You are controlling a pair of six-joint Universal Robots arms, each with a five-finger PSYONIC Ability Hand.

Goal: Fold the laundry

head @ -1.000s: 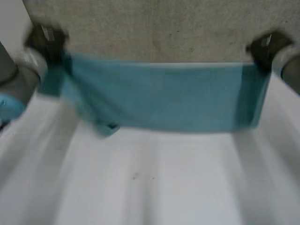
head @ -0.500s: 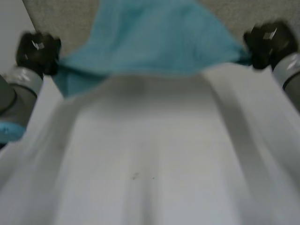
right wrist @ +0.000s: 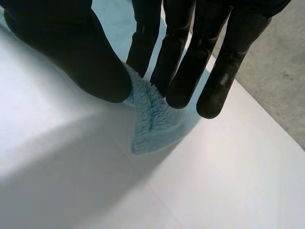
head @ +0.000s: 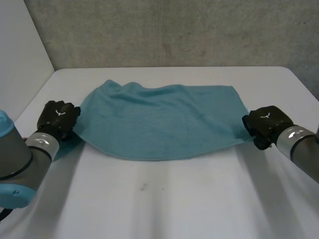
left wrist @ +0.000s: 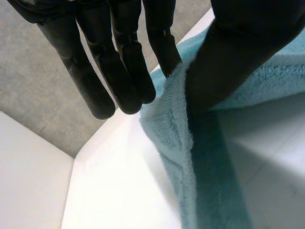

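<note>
You are holding a teal towel [head: 159, 124] by its two end corners on the white table [head: 174, 199]. Your left hand [head: 59, 117] is pinching one corner between the thumb and straight fingers [left wrist: 124, 71], and your right hand [head: 264, 124] is pinching the other, its fingers [right wrist: 181, 71] pressed close together. The cloth is sagging between your fingertips and lying flat beyond them, its far edge rumpling near the left hand. Both pinches are taking only a thin bite of terry, so a quick pull is likely to slip a corner free, and uneven tension risks pressing that rumple into the fold. A grey concrete wall [head: 174, 30] is standing beyond the table, blocking neither hand.
</note>
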